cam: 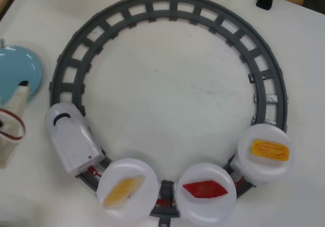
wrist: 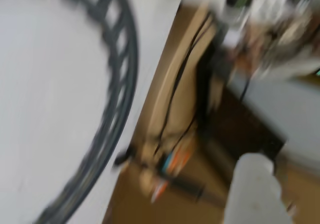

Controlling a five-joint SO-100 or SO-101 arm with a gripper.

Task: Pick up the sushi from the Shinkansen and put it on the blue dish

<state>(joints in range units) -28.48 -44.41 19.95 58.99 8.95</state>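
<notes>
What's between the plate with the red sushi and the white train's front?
In the overhead view, one white plate carrying a pale yellow-orange piece sits between the red sushi plate and the Shinkansen nose car.

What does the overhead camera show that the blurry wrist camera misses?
Only the overhead view shows the train, its three white plates, the red sushi, the two orange pieces and the blue dish. Only the wrist view shows cables and blurred clutter beyond the table edge, plus a white finger. Both show the grey track on the white table.
</notes>
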